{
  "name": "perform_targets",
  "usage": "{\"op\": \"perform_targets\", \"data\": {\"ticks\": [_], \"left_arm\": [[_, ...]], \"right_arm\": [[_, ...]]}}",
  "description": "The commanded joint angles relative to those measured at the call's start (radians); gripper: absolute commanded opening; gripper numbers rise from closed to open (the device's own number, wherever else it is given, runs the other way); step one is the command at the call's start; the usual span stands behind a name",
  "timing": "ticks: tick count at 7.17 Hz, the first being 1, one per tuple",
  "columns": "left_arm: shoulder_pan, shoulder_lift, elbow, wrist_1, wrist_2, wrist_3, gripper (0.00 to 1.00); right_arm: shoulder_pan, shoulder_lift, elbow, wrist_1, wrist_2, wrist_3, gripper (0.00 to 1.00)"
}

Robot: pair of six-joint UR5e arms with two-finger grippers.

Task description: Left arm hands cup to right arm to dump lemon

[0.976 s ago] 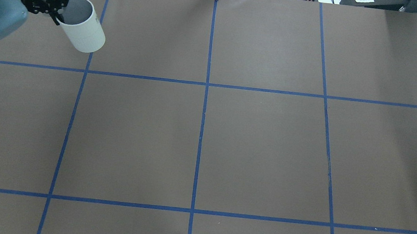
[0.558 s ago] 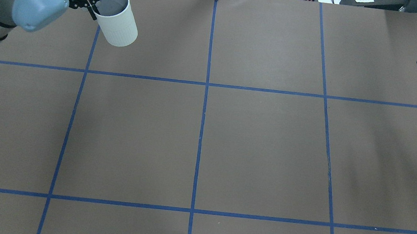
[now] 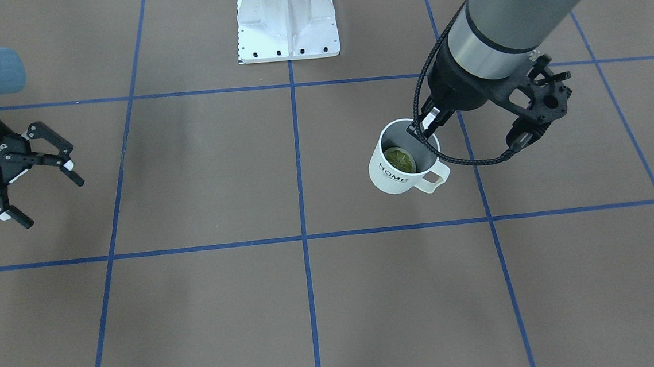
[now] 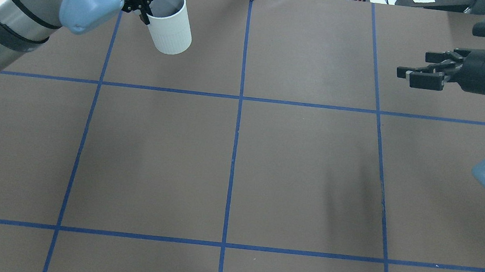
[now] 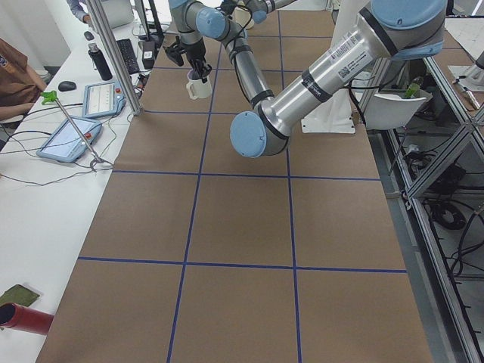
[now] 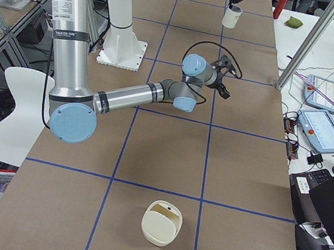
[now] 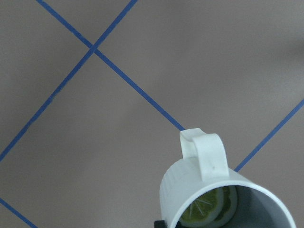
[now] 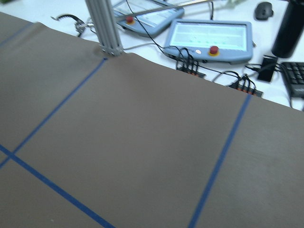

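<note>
The white cup (image 3: pixel 391 174) with black "HOME" lettering hangs above the table, mouth up and handle toward the operators' side. The yellow-green lemon (image 3: pixel 399 159) lies inside it and also shows in the left wrist view (image 7: pixel 209 210). My left gripper (image 3: pixel 424 128) is shut on the cup's rim (image 4: pixel 171 22), one finger inside and one outside, near the table's far edge left of the centre line. My right gripper (image 3: pixel 52 202) is open and empty, far off to the robot's right, its fingers pointing toward the cup (image 4: pixel 406 76).
A white mount plate (image 3: pixel 287 25) sits at the robot's base. A cream container (image 6: pixel 161 223) lies on the table near the right end. Tablets (image 8: pixel 209 38), cables and an aluminium post (image 8: pixel 104 28) line the far edge.
My left arm has carried the cup rightward along the far edge toward the centre line. My right arm has come in from the right edge, its open gripper reaching further left.
</note>
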Motion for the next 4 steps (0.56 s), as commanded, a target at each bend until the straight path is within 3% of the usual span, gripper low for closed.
{"op": "perform_targets", "data": {"ticks": [1,2,3,4], "left_arm": [[0.041,-0.019,0.069,-0.123,-0.002,-0.146,0.00],[0.067,-0.020,0.097,-0.219,-0.002,-0.235,0.00],[0.085,-0.057,0.114,-0.223,-0.002,-0.250,0.00],[0.098,-0.104,0.158,-0.223,-0.002,-0.277,0.00]], "right_arm": [[-0.181,0.004,0.008,0.174,-0.180,0.033,0.99],[-0.337,0.009,0.022,0.201,-0.379,0.024,0.99],[-0.462,0.039,0.027,0.201,-0.525,0.012,0.99],[-0.525,0.067,0.025,0.187,-0.570,-0.034,0.99]]}}
